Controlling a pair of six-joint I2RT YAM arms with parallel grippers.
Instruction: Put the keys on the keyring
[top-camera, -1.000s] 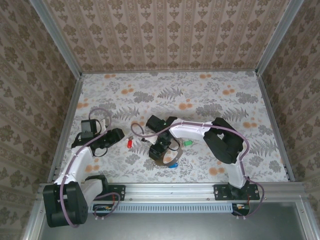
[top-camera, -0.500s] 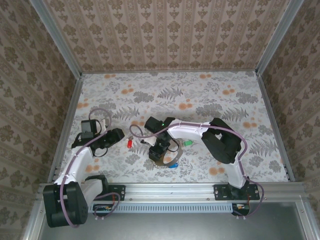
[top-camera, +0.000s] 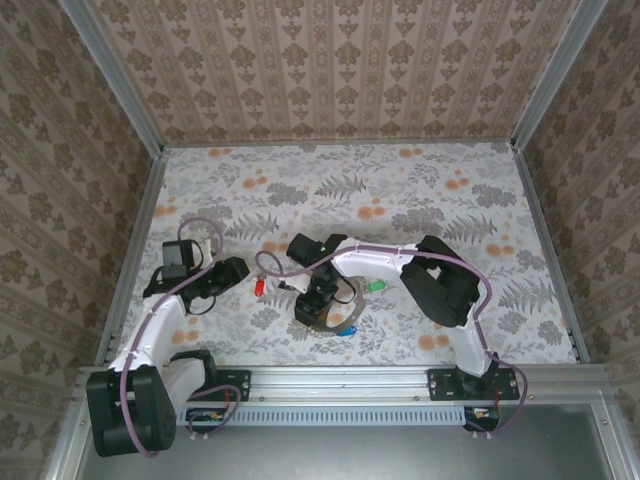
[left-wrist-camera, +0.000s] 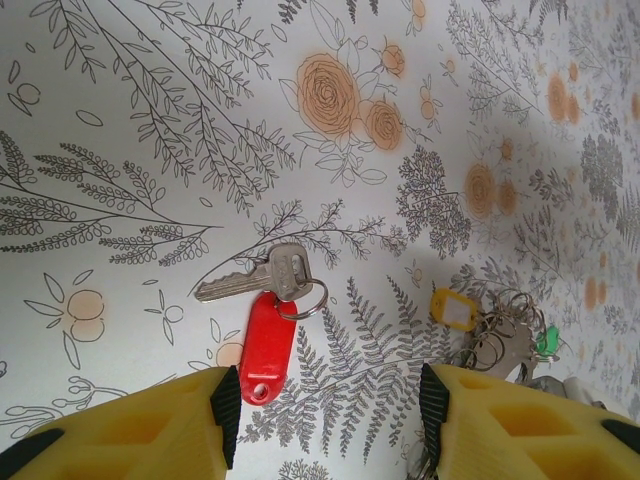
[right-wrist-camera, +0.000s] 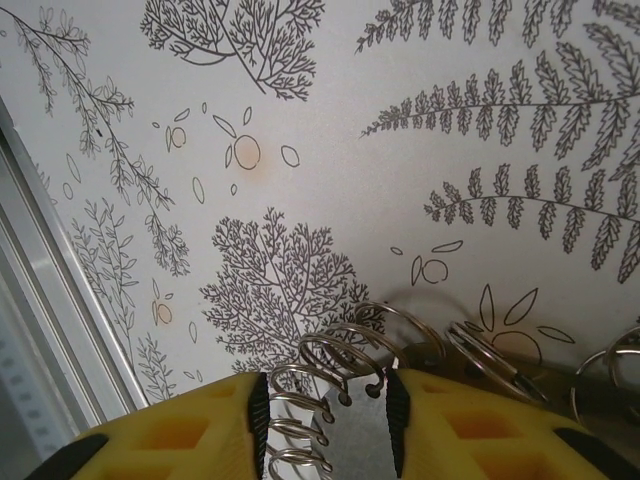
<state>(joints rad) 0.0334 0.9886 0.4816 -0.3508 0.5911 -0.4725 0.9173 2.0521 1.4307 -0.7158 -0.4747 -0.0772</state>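
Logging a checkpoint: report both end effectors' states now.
Left end effector: open, empty.
Right end effector: part open over a bunch of silver wire rings.

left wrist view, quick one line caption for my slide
Left gripper open, its yellow fingers framing a red-tagged key lying on the floral table.

Our tabletop and what lies on it

We see a tabletop (top-camera: 420, 190) covered in a pale print of ferns and orange flowers. Left of centre lies a silver key (left-wrist-camera: 250, 280) on a small ring with a red tag (left-wrist-camera: 263, 345). To its right, near one another, lie a yellow tag (left-wrist-camera: 452, 308), a tangle of wire rings (left-wrist-camera: 500, 335), a green tag (top-camera: 376, 286) and a blue tag (top-camera: 348, 330).
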